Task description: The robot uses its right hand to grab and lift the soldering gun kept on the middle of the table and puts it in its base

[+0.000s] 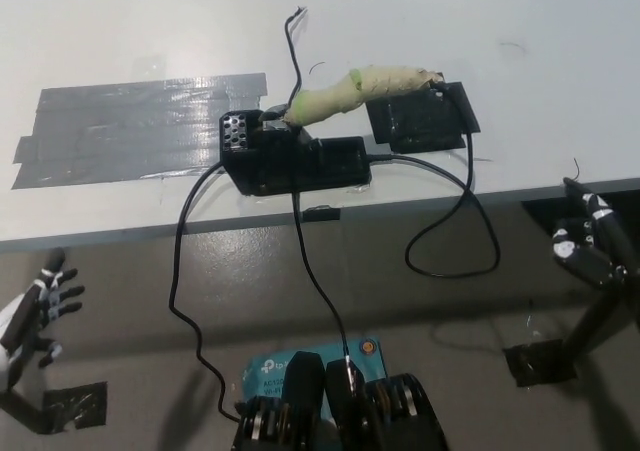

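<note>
- While the white tabletop (520,101) fills the upper part of the head view, the soldering gun with its handle wrapped in pale green tape (352,91) lies near the table's middle, tilted, its tip end down on the black rectangular base unit (290,161) and its wrapped butt over a flat black pad (420,121).
- The base unit sits close to the table's front edge, with a small perforated block at its left end.
- A broad patch of grey duct tape (130,131) is stuck to the table just left of the base.
- Thin black cables (455,241) run from the base and the pad over the edge and hang in loops above the floor.
- The black right hand (590,246) is at the right border, below the table edge and well apart from the soldering gun; it grasps nothing and its fingers are spread.
- The white left hand (35,306) is moving toward the table edge at the lower left, off the table, fingers apart and empty.
</note>
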`<state>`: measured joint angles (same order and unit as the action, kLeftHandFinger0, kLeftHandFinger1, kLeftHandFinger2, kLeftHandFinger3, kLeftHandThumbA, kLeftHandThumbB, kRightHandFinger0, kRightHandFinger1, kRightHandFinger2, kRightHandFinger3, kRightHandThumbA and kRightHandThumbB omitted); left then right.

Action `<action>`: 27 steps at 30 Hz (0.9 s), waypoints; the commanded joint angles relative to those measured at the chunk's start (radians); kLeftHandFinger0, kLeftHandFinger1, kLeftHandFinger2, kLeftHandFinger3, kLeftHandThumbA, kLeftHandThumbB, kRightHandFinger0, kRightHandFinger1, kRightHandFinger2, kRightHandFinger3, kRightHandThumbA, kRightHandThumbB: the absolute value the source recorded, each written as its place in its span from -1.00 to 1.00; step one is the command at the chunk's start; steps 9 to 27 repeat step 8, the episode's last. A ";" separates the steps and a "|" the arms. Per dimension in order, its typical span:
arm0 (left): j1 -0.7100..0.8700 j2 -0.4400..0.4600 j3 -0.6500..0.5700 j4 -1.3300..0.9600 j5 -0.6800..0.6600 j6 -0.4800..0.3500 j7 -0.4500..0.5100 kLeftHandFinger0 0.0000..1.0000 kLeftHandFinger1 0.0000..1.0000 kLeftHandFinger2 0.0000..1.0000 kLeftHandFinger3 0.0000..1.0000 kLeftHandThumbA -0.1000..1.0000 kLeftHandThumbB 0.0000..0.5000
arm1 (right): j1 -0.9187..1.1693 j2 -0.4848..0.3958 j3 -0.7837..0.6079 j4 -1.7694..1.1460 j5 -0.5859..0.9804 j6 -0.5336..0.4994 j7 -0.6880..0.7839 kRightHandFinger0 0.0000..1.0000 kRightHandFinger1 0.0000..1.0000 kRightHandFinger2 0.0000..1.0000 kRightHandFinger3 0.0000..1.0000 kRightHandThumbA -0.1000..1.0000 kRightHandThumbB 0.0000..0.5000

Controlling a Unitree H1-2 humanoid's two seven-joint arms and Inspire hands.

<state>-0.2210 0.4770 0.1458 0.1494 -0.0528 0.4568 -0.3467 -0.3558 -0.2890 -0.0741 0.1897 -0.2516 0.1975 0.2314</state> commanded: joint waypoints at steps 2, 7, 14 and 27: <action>-0.015 0.033 -0.004 0.001 -0.002 0.013 0.013 0.66 0.82 0.98 1.00 1.00 -0.42 | -0.045 -0.004 -0.009 0.019 0.008 -0.005 -0.069 0.07 0.46 1.00 1.00 -0.99 0.04; -0.003 0.041 -0.009 0.011 -0.023 0.013 0.000 0.76 0.90 1.00 1.00 1.00 -0.43 | -0.043 -0.010 0.002 0.016 0.006 0.015 -0.069 0.00 0.41 1.00 1.00 -0.99 0.02; -0.003 0.041 -0.009 0.011 -0.023 0.013 0.000 0.76 0.90 1.00 1.00 1.00 -0.43 | -0.043 -0.010 0.002 0.016 0.006 0.015 -0.069 0.00 0.41 1.00 1.00 -0.99 0.02; -0.003 0.041 -0.009 0.011 -0.023 0.013 0.000 0.76 0.90 1.00 1.00 1.00 -0.43 | -0.043 -0.010 0.002 0.016 0.006 0.015 -0.069 0.00 0.41 1.00 1.00 -0.99 0.02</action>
